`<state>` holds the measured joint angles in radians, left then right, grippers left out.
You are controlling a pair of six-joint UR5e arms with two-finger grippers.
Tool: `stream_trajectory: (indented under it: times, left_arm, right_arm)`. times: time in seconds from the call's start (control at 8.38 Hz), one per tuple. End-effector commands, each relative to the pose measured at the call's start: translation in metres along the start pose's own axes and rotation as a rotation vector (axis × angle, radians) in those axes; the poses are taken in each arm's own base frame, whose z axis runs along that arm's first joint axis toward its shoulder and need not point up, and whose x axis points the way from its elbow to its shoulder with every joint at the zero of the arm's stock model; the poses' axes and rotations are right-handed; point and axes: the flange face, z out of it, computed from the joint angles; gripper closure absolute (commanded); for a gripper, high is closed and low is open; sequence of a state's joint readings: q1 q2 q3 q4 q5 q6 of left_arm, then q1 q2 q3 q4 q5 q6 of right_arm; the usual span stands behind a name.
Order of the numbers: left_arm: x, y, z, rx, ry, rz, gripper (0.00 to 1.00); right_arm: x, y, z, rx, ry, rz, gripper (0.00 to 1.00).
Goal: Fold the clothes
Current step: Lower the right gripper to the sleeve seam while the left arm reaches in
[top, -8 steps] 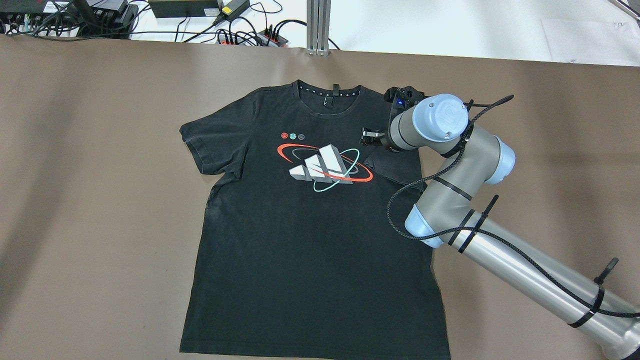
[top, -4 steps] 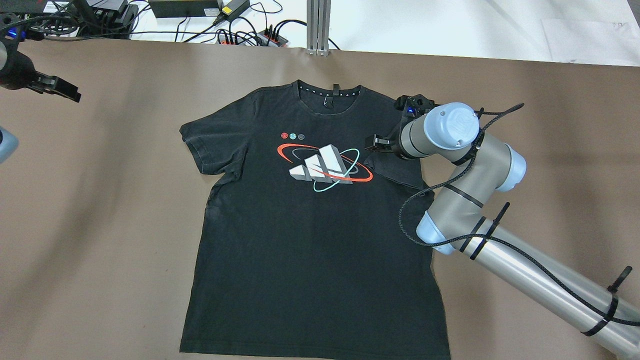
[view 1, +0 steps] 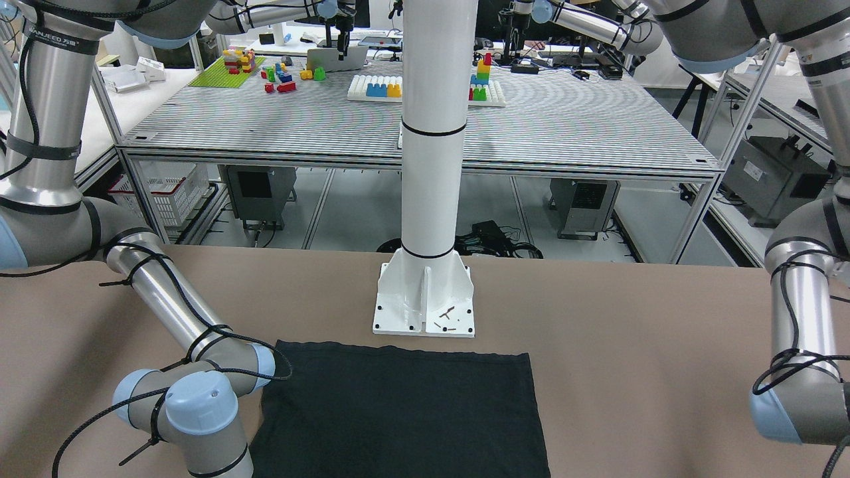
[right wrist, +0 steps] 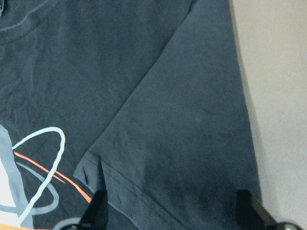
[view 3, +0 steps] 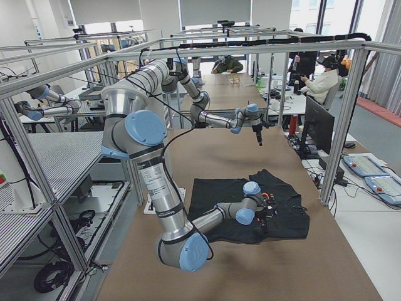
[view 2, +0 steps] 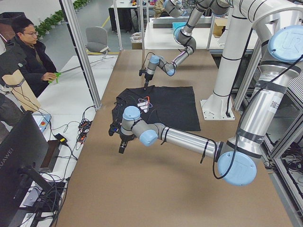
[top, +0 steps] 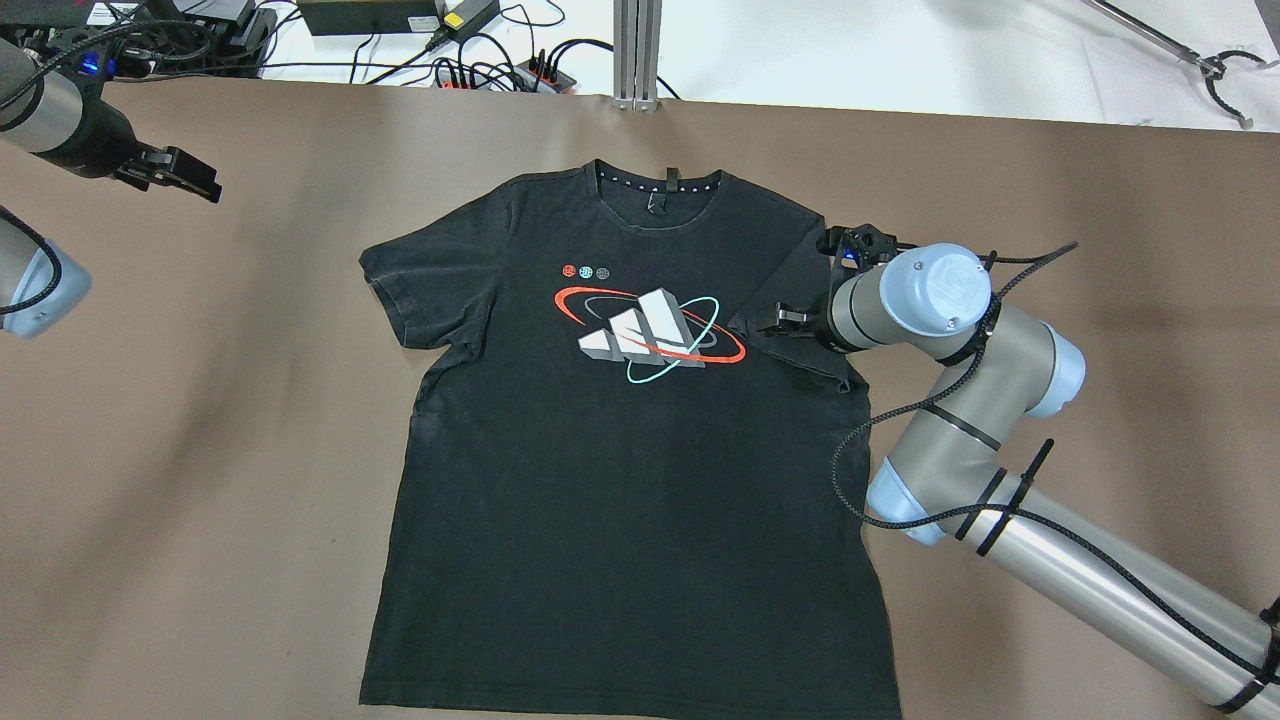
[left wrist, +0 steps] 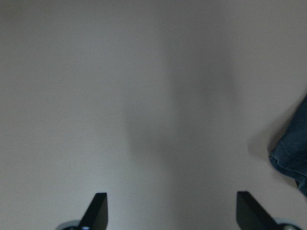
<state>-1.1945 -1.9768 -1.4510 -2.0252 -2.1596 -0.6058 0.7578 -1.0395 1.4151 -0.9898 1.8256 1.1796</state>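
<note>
Black soft-fabric T-shirt (top: 620,450) with a printed chest logo lies flat and face up on the brown table (top: 200,450), with its collar at 12 o'clock in the overhead view. Its 3 o'clock sleeve is folded inward. The right tool (top: 778,322) hovers over that fold, released and empty. The left tool (top: 200,182), also released, hangs over bare table at 10 o'clock. The cloth looks light, limp and unlikely to slip, so a pinch at the 9 o'clock sleeve hem should suit.

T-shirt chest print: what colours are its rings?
The print on the black T-shirt has one orange-red ring and one mint-green ring; overhead view shows it best.
</note>
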Motion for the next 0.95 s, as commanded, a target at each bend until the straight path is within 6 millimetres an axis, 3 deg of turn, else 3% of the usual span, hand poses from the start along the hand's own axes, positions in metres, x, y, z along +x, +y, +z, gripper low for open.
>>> stream_trajectory:
  times: [0.0,0.12,0.36,0.6,0.72,0.84]
  left_arm:
    - [0.011,-0.009,-0.005,0.013,0.008,-0.035,0.06]
    - [0.012,-0.009,-0.006,0.016,0.009,-0.035,0.06]
    - [0.013,-0.011,-0.006,0.018,0.01,-0.035,0.06]
    - [0.031,-0.03,-0.009,0.031,0.022,-0.046,0.06]
    - [0.035,-0.027,0.008,0.009,0.023,-0.091,0.06]
    - [0.053,-0.047,0.014,0.004,0.029,-0.099,0.06]
  right_arm:
    - [0.013,0.049,-0.021,-0.038,-0.04,0.042,0.06]
    - [0.015,0.067,-0.03,-0.05,-0.054,0.03,0.06]
    - [0.026,0.091,-0.023,-0.083,-0.039,0.094,0.06]
    - [0.032,0.107,-0.065,-0.102,-0.075,0.091,0.06]
    - [0.042,0.113,-0.076,-0.109,-0.078,0.091,0.06]
    - [0.04,0.113,-0.079,-0.109,-0.084,0.089,0.06]
